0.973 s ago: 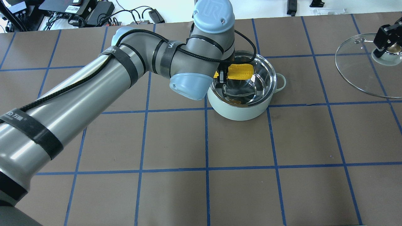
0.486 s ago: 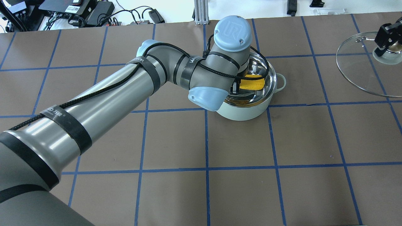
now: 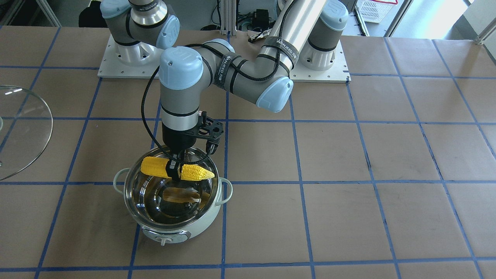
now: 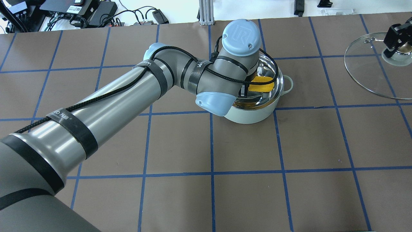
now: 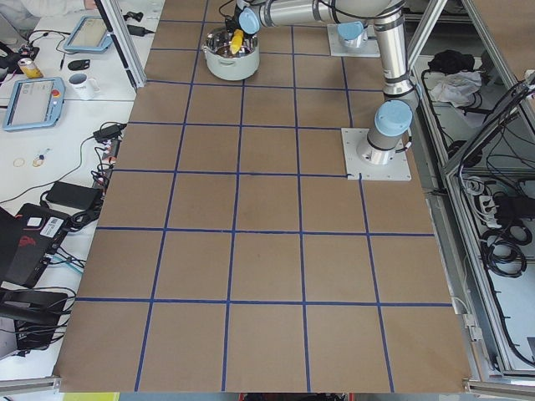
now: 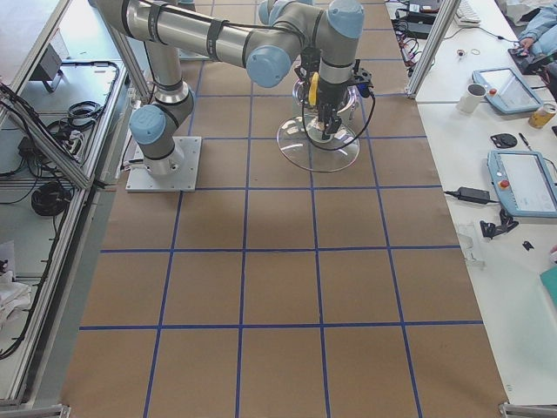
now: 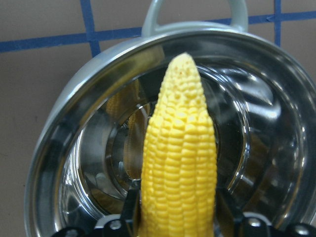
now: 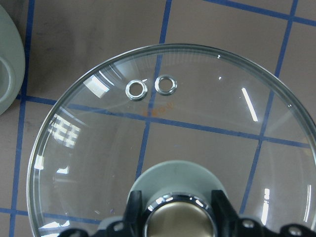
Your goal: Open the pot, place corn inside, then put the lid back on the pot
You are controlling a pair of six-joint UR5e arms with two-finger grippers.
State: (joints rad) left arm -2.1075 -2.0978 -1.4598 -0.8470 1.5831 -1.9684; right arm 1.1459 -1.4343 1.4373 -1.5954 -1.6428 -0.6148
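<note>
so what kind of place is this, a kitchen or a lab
Probably a robotics lab cell, not a kitchen. The left arm and right arm are bolted to plates on a table covered in brown paper with a blue tape grid, and teach pendants lie on the side bench.

The pot (image 4: 249,116) has a satin shell and mirror-polished steel bowl. The lid (image 8: 207,118) is glossy glass; the corn (image 7: 180,163), knobbly.

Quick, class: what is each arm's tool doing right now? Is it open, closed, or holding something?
Left tool: closed on the corn, held over the open pot.
Right tool: closed on the knob of the lid.
</note>
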